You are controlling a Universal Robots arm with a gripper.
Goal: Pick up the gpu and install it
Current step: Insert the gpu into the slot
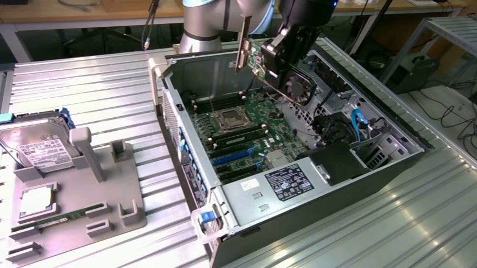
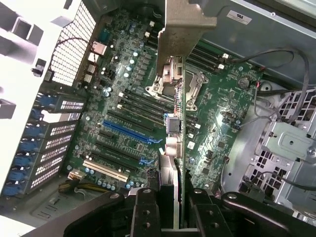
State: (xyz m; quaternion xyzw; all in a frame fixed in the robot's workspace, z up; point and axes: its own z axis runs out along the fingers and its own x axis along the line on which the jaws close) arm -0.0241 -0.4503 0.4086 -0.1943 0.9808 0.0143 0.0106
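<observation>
My gripper is shut on the gpu, a green card with a black round fan and a silver end bracket. It hangs tilted over the far end of the open computer case, clear of the motherboard. In the wrist view the gpu runs edge-on away from my gripper, its bracket at the far end, with both black fingers pressed on its sides. The long blue slot lies on the board below, beside the card's line. The same blue slot sits nearer the exterior view's front.
A grey fixture tray on the exterior view's left holds a silver hard drive and a narrow green memory stick. A power supply fills the case's near end. Cables and a drive cage crowd one side.
</observation>
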